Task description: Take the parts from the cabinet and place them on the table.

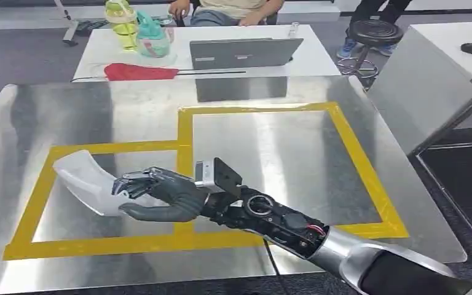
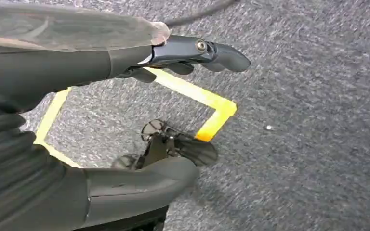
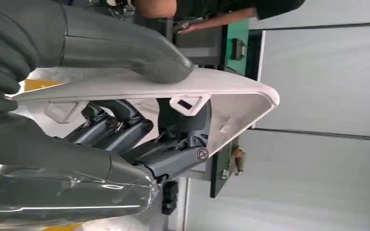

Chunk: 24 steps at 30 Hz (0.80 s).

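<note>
right hand (image 1: 160,193) gripping white part (image 1: 83,178), over table (image 1: 283,153)

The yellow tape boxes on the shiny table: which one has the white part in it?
The lower, nearer tape box, on the left. The right hand holds the white part over it.

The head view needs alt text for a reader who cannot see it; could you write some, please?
The robot's right hand grips a white curved part over a steel table, inside a yellow tape outline. Behind, a laptop sits on a white desk.
</note>
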Each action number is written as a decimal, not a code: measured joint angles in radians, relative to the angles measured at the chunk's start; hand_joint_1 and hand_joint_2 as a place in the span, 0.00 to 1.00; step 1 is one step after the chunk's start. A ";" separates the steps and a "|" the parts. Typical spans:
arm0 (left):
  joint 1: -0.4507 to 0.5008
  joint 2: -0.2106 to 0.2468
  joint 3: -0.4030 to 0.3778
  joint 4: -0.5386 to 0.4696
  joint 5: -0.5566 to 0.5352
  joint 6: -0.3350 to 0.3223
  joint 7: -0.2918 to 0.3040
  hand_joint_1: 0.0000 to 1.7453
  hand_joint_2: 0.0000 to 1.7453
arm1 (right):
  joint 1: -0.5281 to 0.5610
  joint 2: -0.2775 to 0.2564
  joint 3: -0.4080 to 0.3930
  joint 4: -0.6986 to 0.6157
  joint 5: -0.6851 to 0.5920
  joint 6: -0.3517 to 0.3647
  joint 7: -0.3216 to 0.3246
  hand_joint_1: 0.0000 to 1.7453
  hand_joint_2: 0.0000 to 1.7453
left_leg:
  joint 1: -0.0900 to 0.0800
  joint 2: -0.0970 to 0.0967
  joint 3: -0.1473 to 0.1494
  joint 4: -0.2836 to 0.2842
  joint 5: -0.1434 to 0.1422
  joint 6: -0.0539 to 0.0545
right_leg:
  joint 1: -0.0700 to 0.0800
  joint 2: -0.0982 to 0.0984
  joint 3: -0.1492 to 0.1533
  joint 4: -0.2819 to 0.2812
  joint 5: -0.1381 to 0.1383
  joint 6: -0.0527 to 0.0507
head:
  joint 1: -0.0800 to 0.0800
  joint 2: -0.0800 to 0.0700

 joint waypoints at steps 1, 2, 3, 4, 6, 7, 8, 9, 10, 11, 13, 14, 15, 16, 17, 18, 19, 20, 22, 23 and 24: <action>0.000 0.000 0.000 0.000 0.000 0.000 0.000 0.00 1.00 | 0.000 0.000 0.001 0.003 0.000 0.000 0.000 1.00 1.00 | -0.002 -0.002 0.000 0.000 0.000 0.001 | 0.000 0.000 -0.022 0.044 -0.006 -0.001 | 0.002 0.000; 0.001 0.000 0.000 0.000 0.000 0.000 0.001 0.00 1.00 | 0.000 0.000 0.002 0.006 0.000 0.001 0.001 1.00 1.00 | -0.003 -0.005 0.001 0.001 -0.001 0.001 | 0.001 0.001 -0.019 0.032 0.013 -0.004 | 0.002 0.000; 0.000 0.000 0.000 0.000 -0.001 0.000 0.001 0.00 1.00 | 0.000 0.000 0.003 0.007 0.000 0.004 0.002 1.00 1.00 | -0.004 -0.009 0.003 0.001 -0.001 0.001 | 0.001 0.002 0.005 -0.024 0.051 -0.009 | 0.004 0.000; -0.001 -0.001 0.000 0.000 -0.001 0.000 0.001 0.00 1.00 | -0.001 0.000 0.004 0.007 0.000 0.006 0.002 1.00 1.00 | -0.006 -0.015 0.006 0.002 -0.001 0.000 | 0.002 0.004 0.049 -0.117 0.102 -0.016 | 0.007 0.000; -0.002 -0.006 0.000 0.000 -0.002 0.000 0.001 0.00 1.00 | -0.002 0.000 0.004 0.007 0.000 0.009 0.002 1.00 1.00 | -0.007 -0.020 0.008 0.000 -0.002 -0.002 | 0.009 0.020 0.124 -0.281 0.156 -0.033 | 0.010 0.000; -0.005 -0.005 0.000 0.000 -0.002 0.000 0.001 0.00 1.00 | -0.005 0.001 0.005 0.007 0.001 0.011 0.002 1.00 1.00 | -0.010 -0.023 0.002 0.005 -0.002 -0.005 | 0.010 0.018 0.129 -0.298 0.156 -0.032 | 0.003 0.000; -0.005 -0.005 0.000 0.000 -0.002 0.000 0.001 0.00 1.00 | -0.005 0.001 0.005 0.007 0.001 0.015 0.002 1.00 1.00 | -0.007 -0.023 0.000 0.003 0.001 -0.009 | 0.013 0.018 0.126 -0.295 0.156 -0.031 | 0.005 0.000; -0.003 -0.005 0.000 0.000 -0.002 0.000 0.001 0.00 1.00 | -0.005 0.002 0.005 0.007 0.002 0.016 0.002 1.00 1.00 | -0.005 -0.023 0.000 0.002 0.001 -0.014 | 0.014 0.018 0.125 -0.294 0.157 -0.032 | 0.005 0.000; -0.002 -0.005 0.000 0.000 -0.002 0.000 0.001 0.00 1.00 | -0.005 0.002 0.005 0.007 0.003 0.016 0.003 1.00 1.00 | -0.004 -0.024 0.002 -0.004 0.003 -0.021 | 0.016 0.017 0.126 -0.296 0.159 -0.037 | 0.003 0.000; -0.003 -0.001 0.000 0.000 -0.002 0.000 0.001 0.00 1.00 | -0.006 0.006 0.005 0.007 0.004 0.017 0.003 1.00 1.00 | -0.010 -0.026 0.004 -0.002 0.001 -0.027 | 0.006 0.013 0.132 -0.313 0.168 -0.043 | 0.003 0.000; -0.004 -0.003 0.000 0.000 -0.003 0.000 0.001 0.00 1.00 | -0.012 0.010 0.007 0.008 0.006 0.021 0.004 1.00 1.00 | -0.005 -0.012 -0.035 0.086 -0.059 -0.036 | 0.001 0.008 0.136 -0.320 0.173 -0.051 | -0.013 0.000; -0.006 -0.003 0.000 0.000 -0.003 0.000 0.001 0.00 1.00 | -0.012 0.011 0.008 0.009 0.009 0.023 0.005 1.00 1.00 | -0.002 -0.008 -0.075 0.172 -0.101 -0.040 | 0.001 0.005 0.135 -0.320 0.174 -0.051 | -0.022 0.000; -0.006 -0.003 0.000 0.000 -0.003 0.000 0.001 0.00 1.00 | -0.012 0.010 0.009 0.011 0.011 0.024 0.005 1.00 1.00 | 0.000 -0.006 -0.116 0.259 -0.135 -0.044 | 0.001 0.002 0.135 -0.319 0.173 -0.051 | -0.024 0.000; -0.005 -0.003 0.000 0.000 -0.003 0.000 0.001 0.00 1.00 | -0.010 0.011 0.010 0.013 0.012 0.026 0.006 1.00 1.00 | 0.001 -0.004 -0.146 0.317 -0.149 -0.049 | 0.001 0.000 0.134 -0.319 0.173 -0.051 | -0.025 0.000; -0.004 -0.003 0.000 0.000 -0.003 0.000 0.002 0.00 1.00 | -0.009 0.011 0.011 0.015 0.012 0.027 0.006 1.00 1.00 | 0.003 -0.002 -0.151 0.323 -0.139 -0.051 | 0.001 -0.002 0.134 -0.319 0.173 -0.051 | -0.027 0.000; -0.003 -0.003 0.000 0.000 -0.003 0.000 0.002 0.00 1.00 | -0.009 0.011 0.012 0.016 0.012 0.030 0.006 1.00 1.00 | 0.005 0.000 -0.132 0.282 -0.108 -0.052 | 0.001 -0.003 0.135 -0.318 0.172 -0.050 | -0.028 0.000; -0.004 -0.001 0.000 0.000 -0.003 0.000 0.002 0.00 1.00 | -0.010 0.011 0.013 0.016 0.012 0.031 0.006 1.00 1.00 | 0.008 0.002 -0.093 0.199 -0.062 -0.053 | 0.000 -0.003 0.136 -0.317 0.171 -0.048 | -0.029 0.000; -0.005 0.001 0.000 0.000 -0.003 0.000 0.002 0.00 1.00 | -0.010 0.011 0.013 0.016 0.012 0.034 0.006 1.00 1.00 | 0.011 0.006 -0.039 0.092 -0.014 -0.053 | -0.001 -0.004 0.137 -0.313 0.168 -0.043 | -0.029 0.000; -0.008 0.000 0.000 0.000 -0.003 0.000 0.003 0.00 1.00 | -0.011 0.013 0.013 0.016 0.012 0.035 0.007 1.00 1.00 | 0.005 0.017 0.000 0.004 -0.002 -0.048 | 0.008 -0.005 0.130 -0.301 0.158 -0.031 | -0.036 0.000; -0.008 0.000 0.000 0.000 -0.003 0.000 0.003 0.00 1.00 | -0.011 0.013 0.014 0.016 0.012 0.035 0.007 1.00 1.00 | 0.006 0.011 -0.004 0.005 -0.002 -0.039 | 0.009 -0.005 0.129 -0.301 0.158 -0.029 | -0.026 0.000; -0.007 0.000 0.000 0.000 -0.003 0.000 0.003 0.00 1.00 | -0.011 0.013 0.015 0.016 0.012 0.035 0.007 1.00 1.00 | 0.006 0.010 -0.005 0.007 -0.003 -0.035 | 0.009 -0.006 0.130 -0.302 0.157 -0.025 | -0.021 0.000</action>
